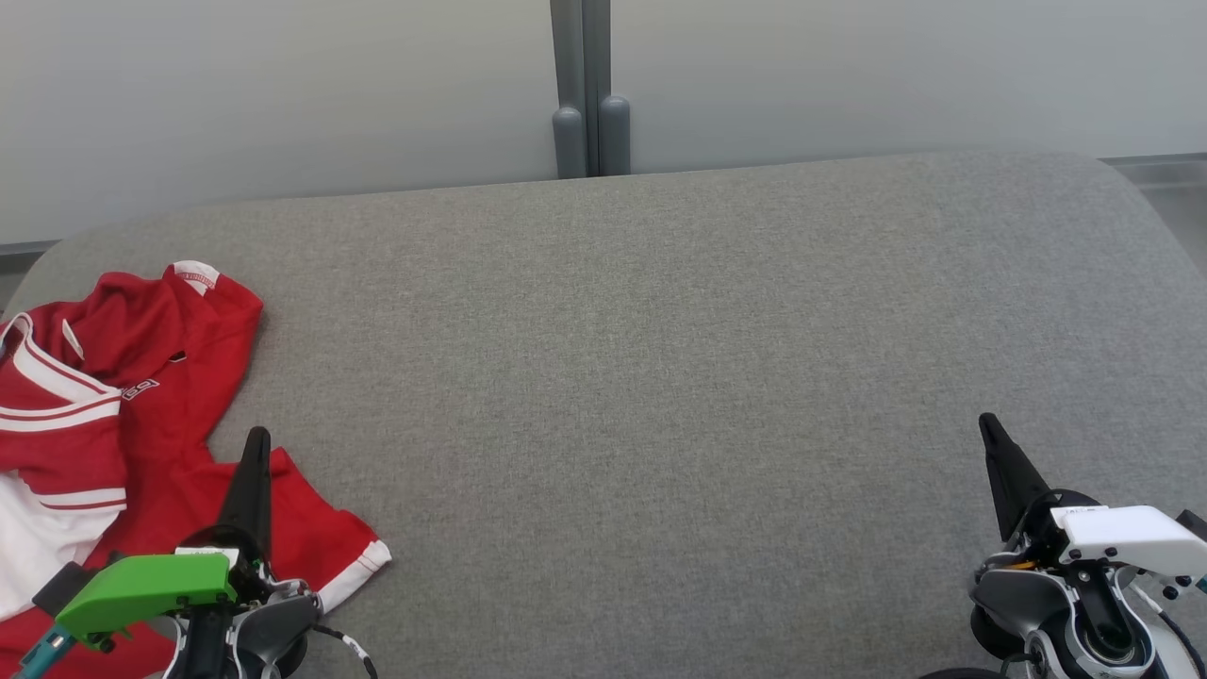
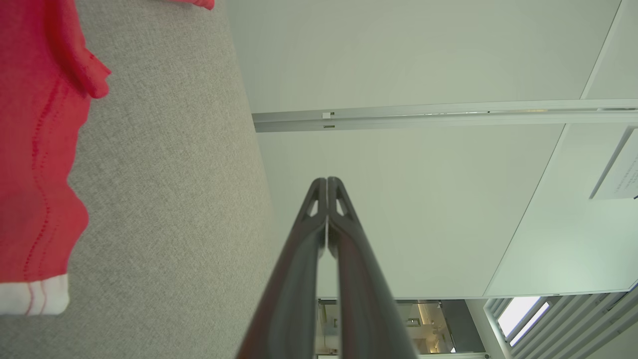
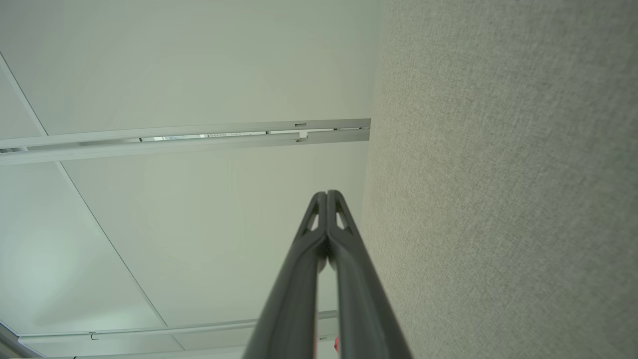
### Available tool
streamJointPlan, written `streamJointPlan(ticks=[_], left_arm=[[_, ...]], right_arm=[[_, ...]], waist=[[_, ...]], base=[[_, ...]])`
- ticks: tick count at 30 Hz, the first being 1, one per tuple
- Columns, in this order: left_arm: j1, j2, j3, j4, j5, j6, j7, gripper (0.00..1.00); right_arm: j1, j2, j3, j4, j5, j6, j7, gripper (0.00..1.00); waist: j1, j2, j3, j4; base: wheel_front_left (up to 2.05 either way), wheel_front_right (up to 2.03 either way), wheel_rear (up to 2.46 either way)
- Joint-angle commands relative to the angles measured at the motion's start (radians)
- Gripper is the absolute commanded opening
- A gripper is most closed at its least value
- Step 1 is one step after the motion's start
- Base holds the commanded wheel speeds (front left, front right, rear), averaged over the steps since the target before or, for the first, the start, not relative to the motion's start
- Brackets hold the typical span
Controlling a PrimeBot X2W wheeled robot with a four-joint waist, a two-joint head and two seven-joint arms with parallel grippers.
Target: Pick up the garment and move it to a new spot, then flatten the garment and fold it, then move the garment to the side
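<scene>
A crumpled red garment [image 1: 141,405] with white stripes and white cuffs lies at the left end of the grey fabric surface [image 1: 660,377]. My left gripper [image 1: 256,436] hovers over the garment's lower right part, fingers pressed together and holding nothing. The left wrist view has the shut left gripper [image 2: 327,180] with the red garment [image 2: 35,149] off to its left. My right gripper [image 1: 986,421] stands at the lower right over bare grey fabric, far from the garment. In the right wrist view the right gripper [image 3: 327,193] is shut and empty.
A pale wall runs behind the surface, with a grey vertical post [image 1: 589,94] at its middle. The grey surface has rounded far corners, and its far edge [image 1: 603,179] lies below the post.
</scene>
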Motion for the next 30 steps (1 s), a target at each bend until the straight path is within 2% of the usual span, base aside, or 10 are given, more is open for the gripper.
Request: streamJointPlan(ticks=[1, 11, 12, 22, 30], left_arm=[[-0.012, 0.001, 0.003, -0.002, -0.002, -0.004, 0.002, 0.0], [-0.012, 0.001, 0.003, -0.002, -0.002, -0.004, 0.002, 0.0], [0.0, 0.0, 0.0, 0.0, 0.0, 0.0, 0.0, 1.0], [0.016, -0.002, -0.046, -0.007, 0.002, 0.0, -0.037, 1.0], [0.013, 0.013, -0.098, -0.012, 0.063, 0.0, -0.078, 1.0]], right_arm=[[-0.007, -0.003, 0.0, -0.004, 0.005, 0.0, 0.0, 0.0], [-0.007, -0.003, 0.0, -0.004, 0.005, 0.0, 0.0, 0.0], [0.0, 0.0, 0.0, 0.0, 0.0, 0.0, 0.0, 1.0], [0.027, 0.003, 0.024, -0.014, -0.023, 0.0, -0.043, 1.0], [0.037, 0.002, 0.037, -0.043, -0.153, 0.0, -0.081, 1.0]], waist=[[0.0, 0.0, 0.0, 0.0], [0.0, 0.0, 0.0, 0.0], [0.0, 0.0, 0.0, 0.0], [0.0, 0.0, 0.0, 0.003], [0.0, 0.0, -0.001, 0.007]], base=[[0.0, 0.0, 0.0], [0.0, 0.0, 0.0], [0.0, 0.0, 0.0], [0.0, 0.0, 0.0], [0.0, 0.0, 0.0]])
